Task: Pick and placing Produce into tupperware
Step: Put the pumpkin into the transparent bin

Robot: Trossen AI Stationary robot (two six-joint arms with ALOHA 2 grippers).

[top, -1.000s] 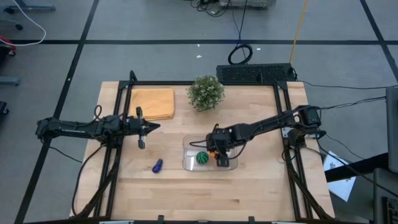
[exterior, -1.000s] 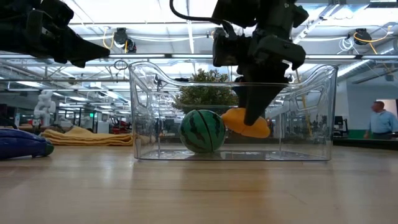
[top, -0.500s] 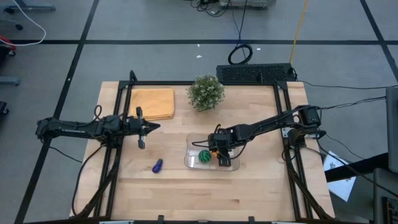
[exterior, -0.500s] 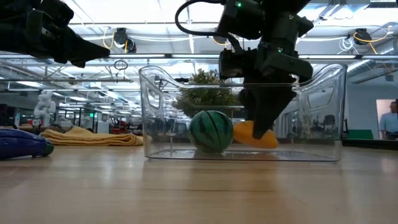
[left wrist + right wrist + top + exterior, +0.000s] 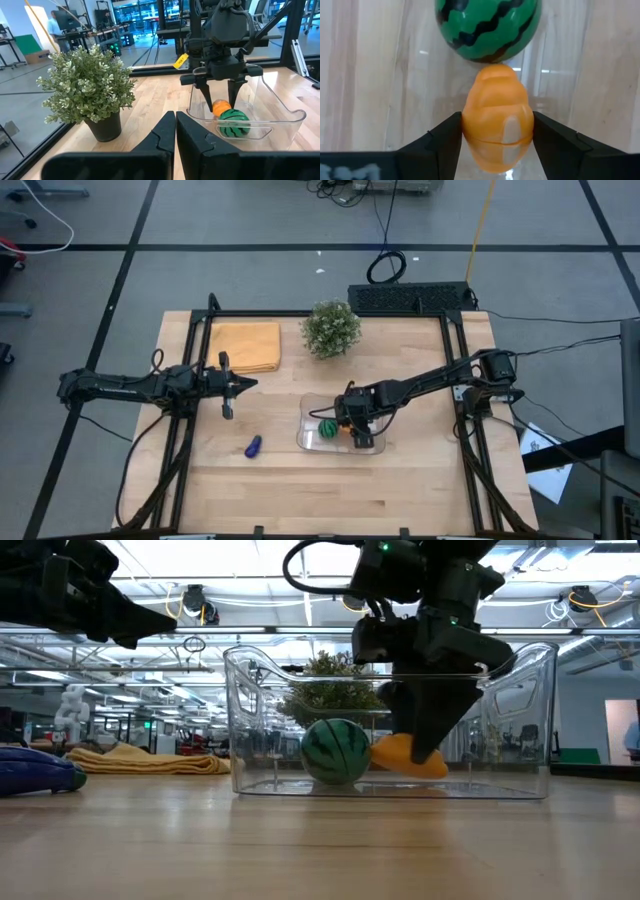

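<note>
A pale wooden table (image 5: 400,490) with a black frame stands on a grey floor crossed by dark tape lines; beyond it the low view shows a bright workshop hall. Near the table's middle sits the clear tupperware (image 5: 308,442) (image 5: 250,720) (image 5: 280,107), a transparent rectangular tub with rounded corners.

The right gripper (image 5: 352,430) (image 5: 428,745) (image 5: 220,97) (image 5: 497,137) reaches down into the tub. Its two fingers (image 5: 440,137) stand closed on either side of the orange piece (image 5: 405,755) (image 5: 220,106) (image 5: 496,117), which lies on the tub's floor. The fingers sit right at its flanks and still hold it. The green striped ball (image 5: 328,431) (image 5: 335,750) (image 5: 234,122) (image 5: 487,27), painted like a watermelon, also rests inside the tub, touching the orange piece.

The purple piece (image 5: 253,446) (image 5: 35,768) lies on the bare wood outside the tub, well apart from it, on the left arm's side.

The left gripper (image 5: 243,384) (image 5: 175,132) hangs above the table off to the left with its fingers pressed together and nothing between them.

At the table's far edge are a potted plant (image 5: 331,328) (image 5: 90,92) and a folded yellow-orange cloth (image 5: 245,345) (image 5: 140,758)
</note>
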